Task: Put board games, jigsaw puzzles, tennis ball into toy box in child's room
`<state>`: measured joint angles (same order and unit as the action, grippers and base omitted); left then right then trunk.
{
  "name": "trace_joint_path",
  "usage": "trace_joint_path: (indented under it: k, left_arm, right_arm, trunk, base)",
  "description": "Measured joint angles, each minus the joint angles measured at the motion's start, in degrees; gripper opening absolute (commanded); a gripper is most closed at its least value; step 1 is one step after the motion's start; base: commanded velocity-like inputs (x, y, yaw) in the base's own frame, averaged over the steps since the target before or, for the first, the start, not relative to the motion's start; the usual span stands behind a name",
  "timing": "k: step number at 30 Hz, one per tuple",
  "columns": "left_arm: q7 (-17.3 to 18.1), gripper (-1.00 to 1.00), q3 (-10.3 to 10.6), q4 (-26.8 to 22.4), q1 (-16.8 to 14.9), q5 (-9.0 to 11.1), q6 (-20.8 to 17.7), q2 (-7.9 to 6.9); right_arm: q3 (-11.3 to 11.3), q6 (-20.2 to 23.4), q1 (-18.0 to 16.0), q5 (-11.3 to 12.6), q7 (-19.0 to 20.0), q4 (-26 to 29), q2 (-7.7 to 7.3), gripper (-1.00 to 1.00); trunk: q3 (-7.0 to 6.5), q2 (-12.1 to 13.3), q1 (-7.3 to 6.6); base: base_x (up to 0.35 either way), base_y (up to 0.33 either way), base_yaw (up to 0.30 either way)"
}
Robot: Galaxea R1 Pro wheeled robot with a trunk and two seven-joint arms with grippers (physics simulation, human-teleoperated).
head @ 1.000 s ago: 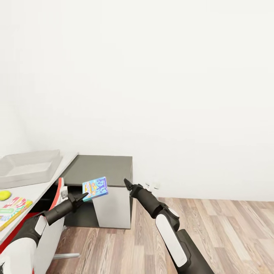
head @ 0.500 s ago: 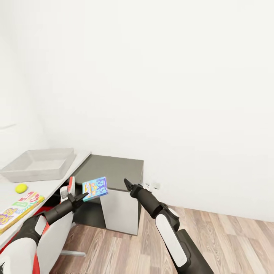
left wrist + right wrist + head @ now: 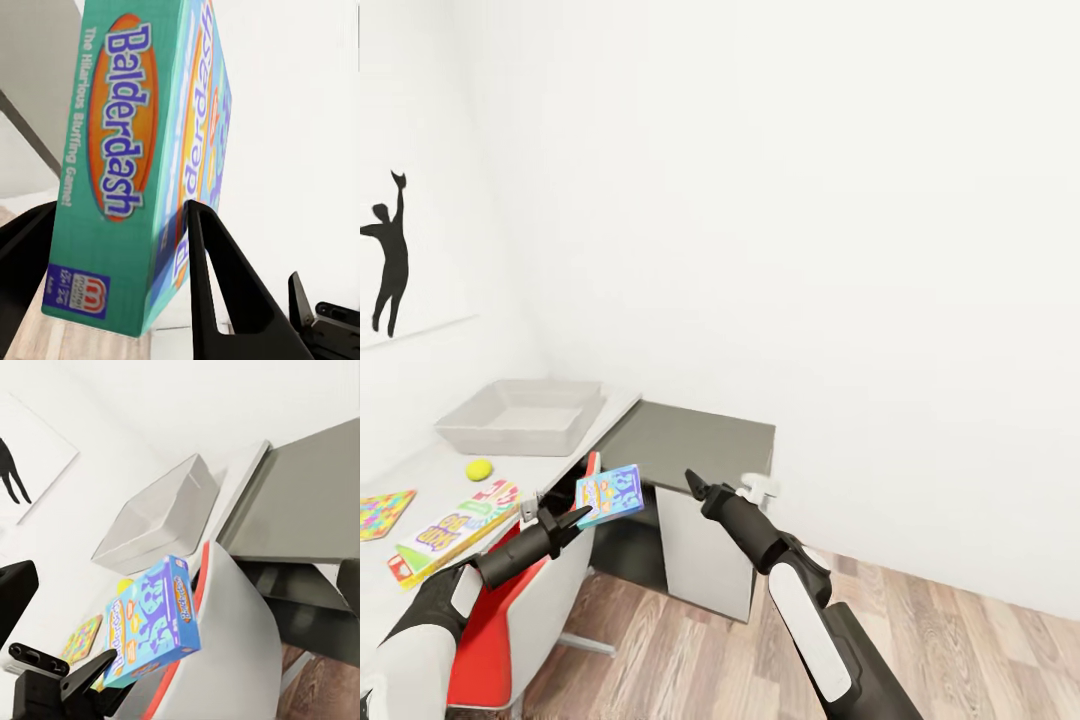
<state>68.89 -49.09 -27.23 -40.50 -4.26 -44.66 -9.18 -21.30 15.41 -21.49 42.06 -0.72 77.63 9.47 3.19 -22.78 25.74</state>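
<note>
Beside table (image 3: 420, 470), red-and-white chair (image 3: 525, 610) sits below held Balderdash box (image 3: 610, 494).

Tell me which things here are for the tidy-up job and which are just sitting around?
For the job:
- blue Balderdash game, held in the left pincer
- Skip-Bo game
- jigsaw puzzle
- tennis ball
- toy box
- table

Just around:
- red and white chair
- dark grey unit
- silhouette wall picture

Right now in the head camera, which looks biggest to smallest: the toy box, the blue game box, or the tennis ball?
1. toy box
2. blue game box, though it is nearer the camera
3. tennis ball
</note>
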Motion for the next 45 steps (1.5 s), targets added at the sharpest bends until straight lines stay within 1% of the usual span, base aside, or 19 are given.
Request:
trace_joint_path:
  k: [9,11,14,17,19,20,21,32,37,40,42,43,45]
  left_arm:
    - [-0.01,-1.00,0.00,-2.48,0.00,-0.12,-0.40,-0.09]
    - [-0.02,-1.00,-0.01,-2.68,0.00,-0.20,-0.43,-0.30]
    - [-0.03,-1.00,0.05,-2.76,0.00,-0.31,-0.56,-1.22]
    - [-0.05,-1.00,0.15,-2.80,-0.07,-0.37,-2.19,-2.52]
    - [-0.05,-1.00,0.25,-2.85,-0.08,-0.33,-2.96,-3.05]
    - [-0.05,-1.00,0.37,-2.89,-0.10,-0.36,-3.40,-3.74]
    - [-0.05,-1.00,0.43,-2.90,-0.10,-0.32,-3.58,-3.89]
    - [-0.02,-1.00,0.59,-3.12,-0.10,-0.32,-3.76,-4.16]
    - [0.54,-1.00,0.60,-4.42,-0.10,-0.19,-3.64,-4.21]
    - [0.71,-1.00,0.60,-5.74,-0.10,-0.17,-4.37,-4.45]
    - [0.76,-1.00,0.58,-6.63,-0.10,-0.15,-5.65,-5.00]
    - [0.74,-1.00,0.56,-7.25,-0.11,-0.15,-6.57,-5.49]
    - [0.78,-1.00,0.54,-8.23,-0.11,-0.09,-8.06,-6.61]
  right_arm:
    - [-0.01,0.00,0.00,0.00,0.01,0.00,-0.07,1.00]
    - [-0.06,-0.04,0.00,-0.03,0.01,0.00,-0.10,1.00]
    - [-0.10,-0.12,0.00,-0.03,0.01,0.02,-0.15,1.00]
    - [-0.21,-0.25,0.00,-0.05,0.01,0.08,-0.19,1.00]
    - [-0.23,-0.24,0.01,-0.04,0.01,0.09,-0.20,1.00]
    - [-0.20,-0.20,0.01,-0.01,0.01,0.09,-0.19,1.00]
    - [-0.21,-0.19,0.01,-0.01,0.01,0.10,-0.20,1.00]
    - [-0.38,-0.35,0.01,-0.12,0.03,0.61,-0.36,1.00]
    - [-0.35,0.02,0.01,-0.12,0.01,1.58,-0.60,1.00]
    - [-0.34,2.39,-0.05,-0.12,0.00,2.08,-0.49,1.00]
    - [-0.25,5.37,-0.07,-0.17,-0.31,3.38,-0.32,1.00]
    - [-0.17,7.40,-0.07,-0.29,-1.04,4.74,-0.33,1.00]
    - [0.17,10.54,-0.05,-0.53,-3.77,6.91,-0.43,1.00]
  trunk:
    - [0.00,0.00,0.00]
    - [0.00,0.00,0.00]
    - [0.00,0.00,0.00]
    - [0.00,0.00,0.00]
    - [0.00,0.00,0.00]
    - [0.00,0.00,0.00]
    - [0.00,-0.01,0.00]
    - [0.00,0.00,0.00]
    - [-0.01,0.00,0.00]
    - [-0.01,-0.01,0.00]
    - [-0.01,-0.01,0.00]
    - [-0.01,-0.01,0.00]
    - [-0.01,-0.01,0.00]
  base:
    - [0.000,0.000,0.281]
    - [0.000,0.000,0.227]
    - [0.000,0.000,0.103]
    - [0.000,0.000,0.030]
    - [0.000,0.000,0.010]
    - [0.000,0.000,0.003]
    - [0.000,0.000,0.002]
    - [0.000,0.000,0.000]
    - [0.000,0.000,0.000]
    - [0.000,0.000,0.000]
    - [0.000,0.000,0.000]
    - [0.000,0.000,0.000]
    - [0.000,0.000,0.000]
